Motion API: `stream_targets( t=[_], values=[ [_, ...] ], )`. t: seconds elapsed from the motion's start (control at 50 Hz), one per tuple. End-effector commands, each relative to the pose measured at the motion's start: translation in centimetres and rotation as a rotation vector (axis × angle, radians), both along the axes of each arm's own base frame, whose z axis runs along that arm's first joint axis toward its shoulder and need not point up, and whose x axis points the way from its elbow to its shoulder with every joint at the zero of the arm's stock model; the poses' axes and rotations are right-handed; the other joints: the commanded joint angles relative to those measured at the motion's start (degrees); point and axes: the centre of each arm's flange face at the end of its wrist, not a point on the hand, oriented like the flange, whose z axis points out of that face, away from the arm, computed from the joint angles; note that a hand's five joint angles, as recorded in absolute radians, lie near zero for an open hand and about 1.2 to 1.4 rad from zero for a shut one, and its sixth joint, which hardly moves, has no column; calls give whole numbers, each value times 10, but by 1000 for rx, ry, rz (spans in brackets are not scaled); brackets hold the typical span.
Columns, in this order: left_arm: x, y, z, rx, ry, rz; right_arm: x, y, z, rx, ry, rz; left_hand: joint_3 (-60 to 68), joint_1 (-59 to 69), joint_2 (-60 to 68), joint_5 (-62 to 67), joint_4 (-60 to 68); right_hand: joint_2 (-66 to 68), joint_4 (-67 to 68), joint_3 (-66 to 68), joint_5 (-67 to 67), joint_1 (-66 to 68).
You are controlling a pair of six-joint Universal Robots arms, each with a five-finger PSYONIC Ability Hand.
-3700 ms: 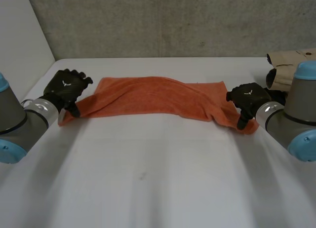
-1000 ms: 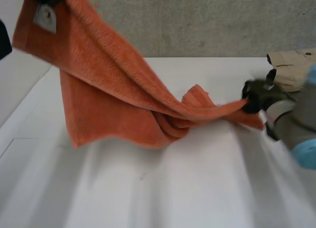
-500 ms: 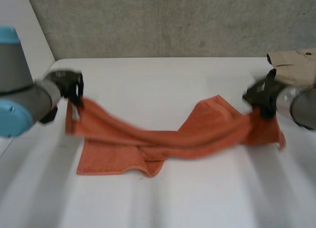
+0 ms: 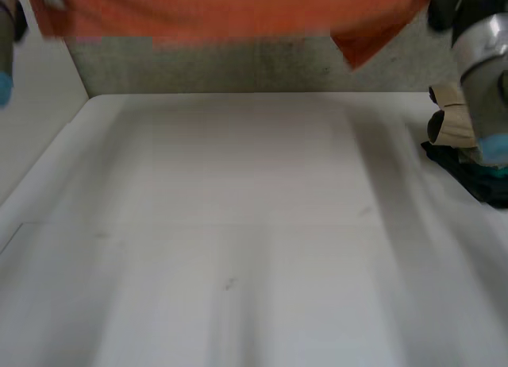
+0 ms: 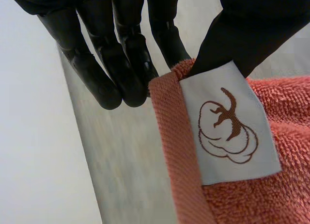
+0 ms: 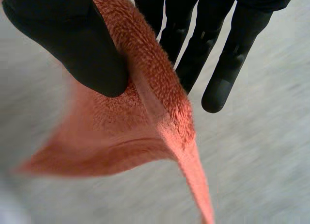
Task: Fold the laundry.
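The orange towel, sagging onto the table half a second ago, now hangs wholly clear of it, spread high between the two hands and apparently near taut. The left hand and the right hand, then low over the table, are now raised, each pinching its towel end.

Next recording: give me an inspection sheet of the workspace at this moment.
Surface: white table, one small dark mark.
Job's things: orange towel held in the air, spread between both hands; white label at one corner.
Clutter: beige garment and dark garment at the table's right edge.
Hands: left hand pinches the labelled corner; right hand pinches a towel edge between thumb and fingers.
Cables: nothing seen.
Surroundings: grey wall behind the table.
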Motion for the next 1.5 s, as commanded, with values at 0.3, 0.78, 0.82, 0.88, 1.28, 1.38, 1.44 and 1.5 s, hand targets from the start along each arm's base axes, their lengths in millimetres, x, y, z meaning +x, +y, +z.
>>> stream_targets(
  t=[0.3,0.78,0.82,0.88,1.28,1.38,1.44,1.5],
  values=[
    [26,-6,-249,798,-280,20,3,53,-220,694,349,86,-479,-453,-483,-460,-483,126,115,118,129,146],
    [27,88,-242,692,-702,-300,1,65,-197,716,285,64,-443,-418,-448,-425,-448,126,115,118,129,146],
    [26,91,-250,696,-741,-309,1,65,-198,717,287,67,-443,-418,-448,-425,-448,126,115,118,129,146],
    [26,89,-257,692,-761,-302,1,66,-199,720,288,66,-443,-418,-448,-425,-448,126,115,118,129,146],
    [3,64,-281,644,-792,-296,2,72,-201,728,296,73,-292,-267,-297,-274,-296,126,115,118,129,146],
    [2,57,-276,627,-795,-265,2,73,-202,734,298,75,-227,-202,-231,-209,-231,126,115,118,129,146],
    [2,51,-271,605,-786,-249,2,74,-203,737,299,75,-153,-128,-157,-135,-157,126,115,118,129,146],
    [1,47,-269,597,-775,-248,2,74,-202,736,297,75,-116,-90,-120,-97,-120,126,115,118,129,146]
  ],
)
